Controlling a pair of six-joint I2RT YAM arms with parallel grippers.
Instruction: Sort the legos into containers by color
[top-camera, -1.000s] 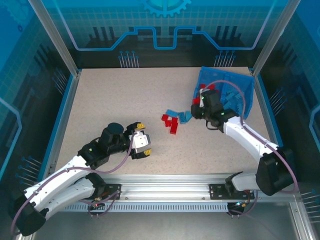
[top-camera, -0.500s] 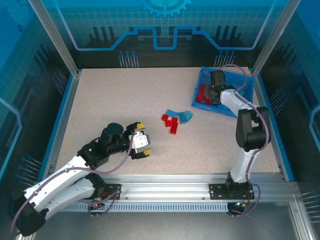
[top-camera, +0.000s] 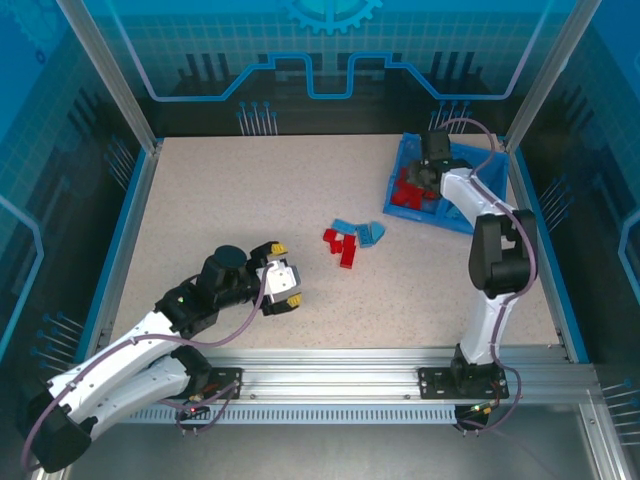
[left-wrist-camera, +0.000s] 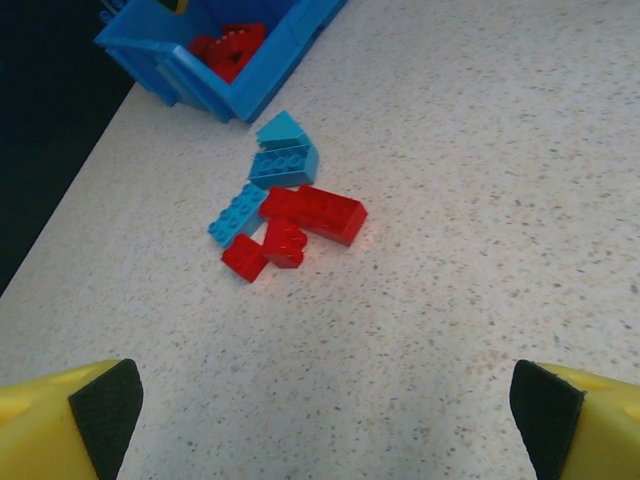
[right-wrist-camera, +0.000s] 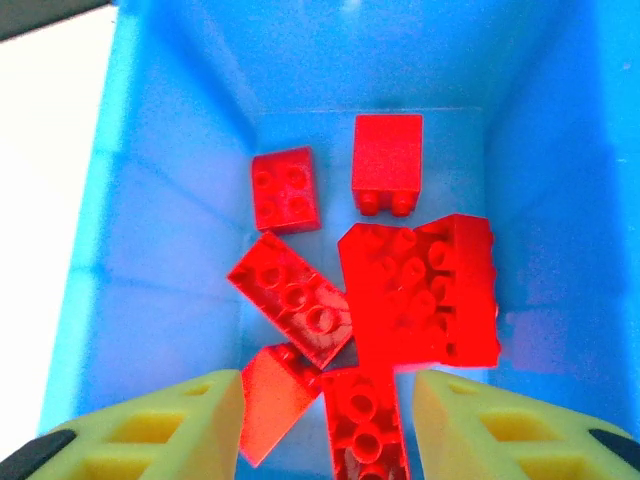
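**Speckled table, blue-lit cell: right arm over the red compartment**

Blue-lit panels (top-camera: 330, 60) in an aluminium frame close in a pale speckled table (top-camera: 220, 200). The right arm (top-camera: 495, 250) stretches to the far right corner, where the blue translucent tray (top-camera: 482, 165) sits. The left arm (top-camera: 150, 330) lies low at the near left.

The right gripper (top-camera: 425, 178) hangs above the tray's left compartment. In its wrist view the yellow fingers (right-wrist-camera: 190, 420) stand apart with nothing clamped between them. Under them red bricks (right-wrist-camera: 415, 290) lie piled within the tray's walls (right-wrist-camera: 170, 200).

The left gripper (top-camera: 283, 285) is spread wide, its black pads (left-wrist-camera: 105, 400) at the frame's two lower corners, and it points at the loose bricks (top-camera: 347, 243) mid-table.

That heap lies near the tray (left-wrist-camera: 270, 75) but apart from it. It holds a long red brick (left-wrist-camera: 325, 213) touching two smaller red ones (left-wrist-camera: 283, 243), with light blue bricks (left-wrist-camera: 285, 165) just beside them.

The right hand looks empty above the red compartment, so the next job is probably fetching.

- Lift straight up until the fingers clear the tray walls, then swing towards the heap.
- Take an outer piece first, since the bricks touch and a careless close could drag a neighbour.
- Grip across the short width.
- Release blue pieces only once they are past the middle wall.
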